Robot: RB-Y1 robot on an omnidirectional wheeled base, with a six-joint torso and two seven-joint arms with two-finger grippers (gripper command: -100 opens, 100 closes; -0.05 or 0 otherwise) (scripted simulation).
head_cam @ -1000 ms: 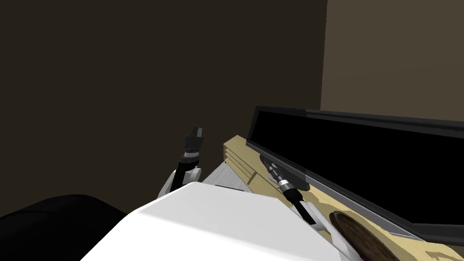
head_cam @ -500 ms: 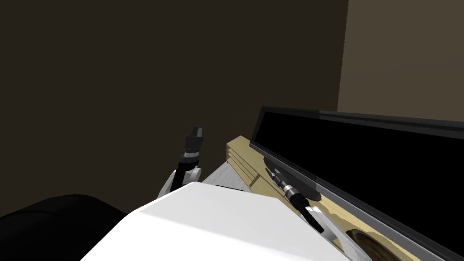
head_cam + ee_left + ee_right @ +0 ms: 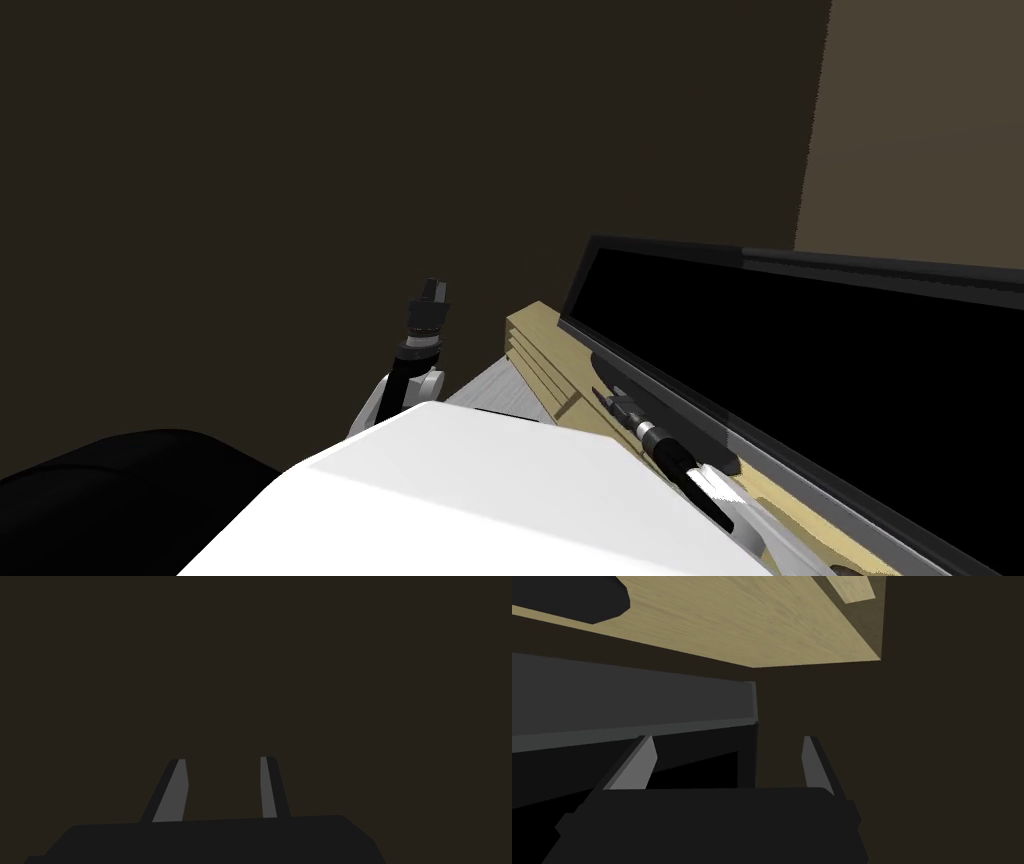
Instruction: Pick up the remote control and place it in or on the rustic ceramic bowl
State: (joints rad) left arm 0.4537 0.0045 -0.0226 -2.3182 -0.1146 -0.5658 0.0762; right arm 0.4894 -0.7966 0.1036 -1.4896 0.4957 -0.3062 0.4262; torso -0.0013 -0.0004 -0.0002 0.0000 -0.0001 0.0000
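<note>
Head view: the remote control is hard to make out. One dark flat shape lies on the tan wood surface along the foot of the one black screen. I cannot tell whether it is the remote or part of the screen's base. The right gripper hangs low by the far end of that shape, and its arm covers part of it. The surface and the screen are both cut off at the picture's lower right edge.

In the right wrist view the right gripper has its two fingers spread wide with nothing between them. Beyond them are the screen's grey frame, the wood surface and the same dark shape, cut off at the picture's edge.

The left gripper is raised beside the surface's end. In the left wrist view its two fingers stand apart more narrowly, holding nothing.
</note>
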